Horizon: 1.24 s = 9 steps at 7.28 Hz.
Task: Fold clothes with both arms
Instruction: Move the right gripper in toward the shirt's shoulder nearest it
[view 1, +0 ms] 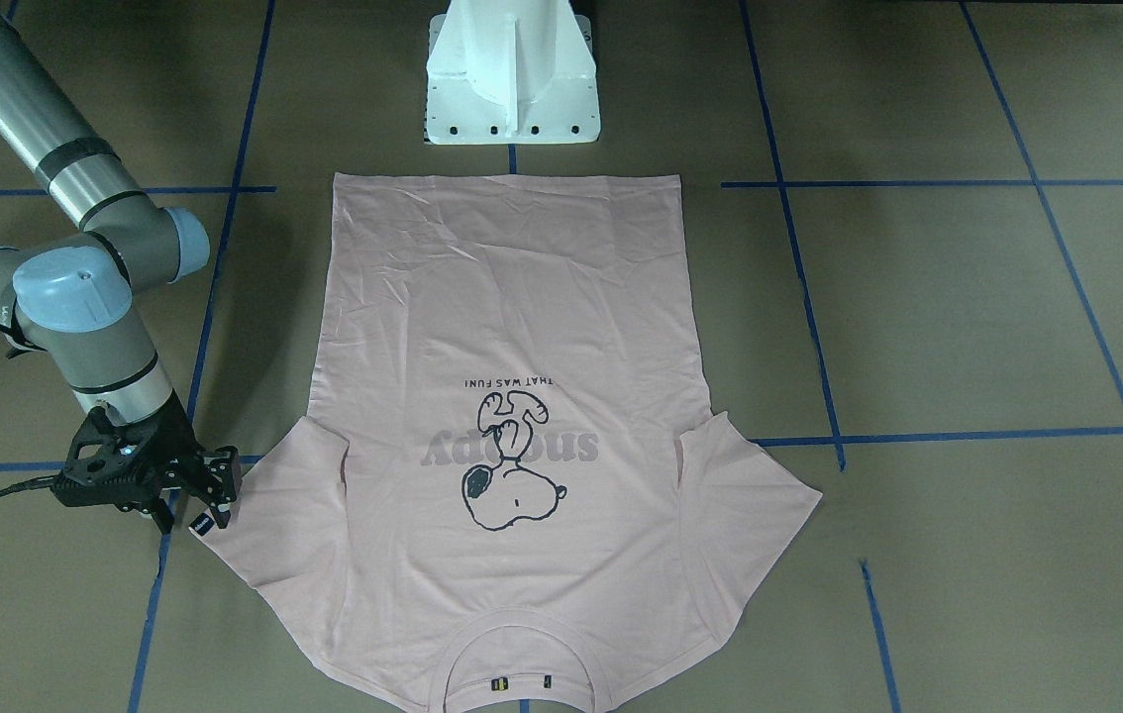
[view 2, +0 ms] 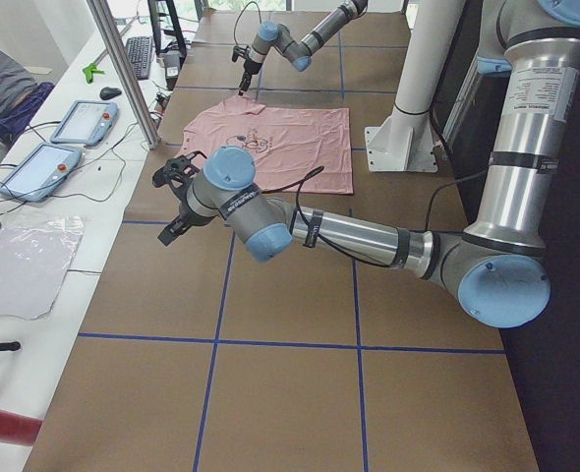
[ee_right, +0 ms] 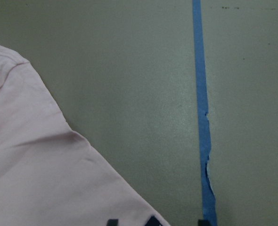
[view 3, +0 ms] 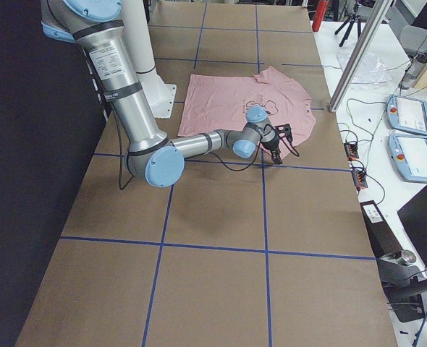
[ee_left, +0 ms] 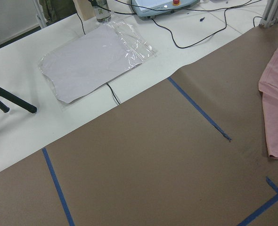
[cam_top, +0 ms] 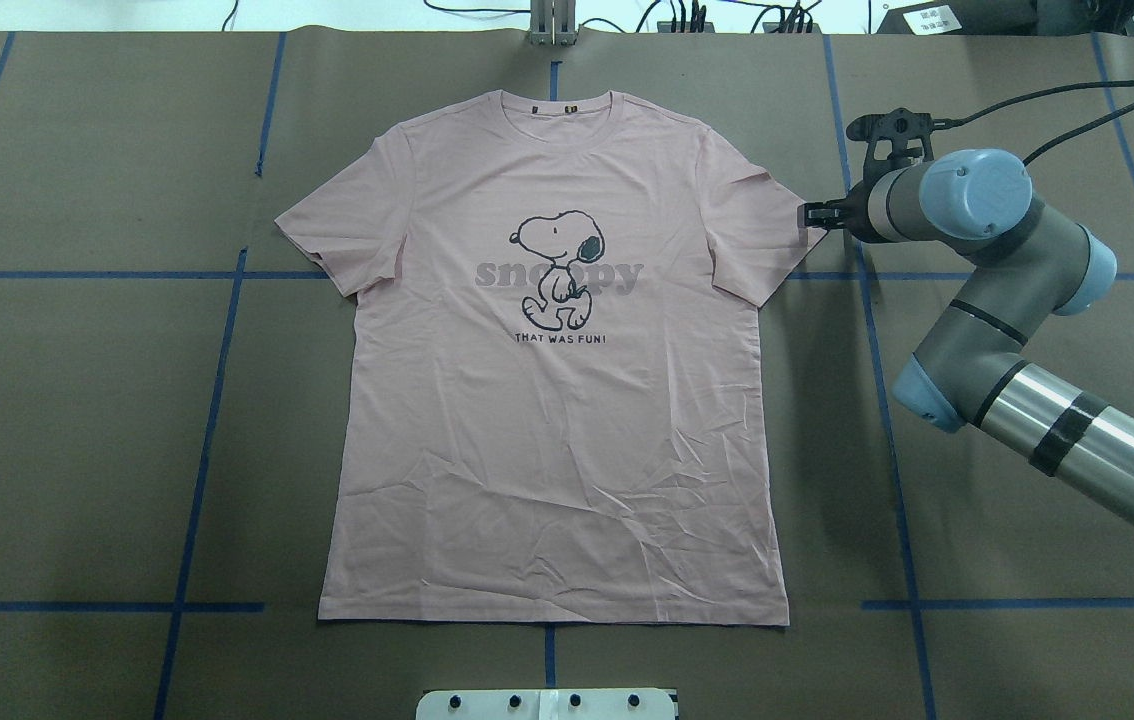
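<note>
T-shirt (cam_top: pixel 567 450) lies flat and face up on the table (cam_top: pixel 77 400), sleeves spread. Its collar (cam_top: pixel 557 110) is at the far edge from the robot and its hem (cam_top: pixel 552 618) is near the white pedestal (view 1: pixel 512 89). The print shows plainly, and light creases cross the lower half.

Right arm (cam_top: pixel 1017 300) reaches in low from the robot's right. The right gripper (cam_top: pixel 809 216) is at the outer edge of the sleeve (cam_top: pixel 752 225) on that side, fingers (view 1: pixel 225 470) down at the table. The jaws stand a little apart at the sleeve's edge. The cloth there lies flat, unlifted, and I cannot see it pinched.

Left arm (view 2: pixel 349 231) shows only in the side view from the robot's left, stretched out high over bare table short of the shirt. The left gripper (view 2: pixel 170 228) hangs clear of the cloth, and whether its jaws are apart or closed I cannot tell. Its wrist camera sees the other sleeve (ee_left: pixel 275 108) at the picture's right edge, with blue tape (ee_left: pixel 200 110) between.
</note>
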Each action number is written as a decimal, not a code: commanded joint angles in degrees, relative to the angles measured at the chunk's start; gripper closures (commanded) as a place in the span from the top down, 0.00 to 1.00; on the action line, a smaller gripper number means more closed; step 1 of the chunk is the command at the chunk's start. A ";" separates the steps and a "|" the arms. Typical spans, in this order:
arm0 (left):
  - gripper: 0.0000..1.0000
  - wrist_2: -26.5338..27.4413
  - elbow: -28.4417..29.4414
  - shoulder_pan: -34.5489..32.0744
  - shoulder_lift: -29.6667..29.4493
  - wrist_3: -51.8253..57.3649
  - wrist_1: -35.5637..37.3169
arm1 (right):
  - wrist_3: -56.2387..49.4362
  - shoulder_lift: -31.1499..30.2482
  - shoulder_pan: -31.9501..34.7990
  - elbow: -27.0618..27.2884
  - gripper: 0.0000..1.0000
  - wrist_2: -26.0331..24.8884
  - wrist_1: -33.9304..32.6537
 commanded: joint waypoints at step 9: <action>1.00 0.00 -0.09 0.00 0.39 0.00 -0.12 | 1.64 0.50 -0.22 -0.43 0.00 0.00 0.21</action>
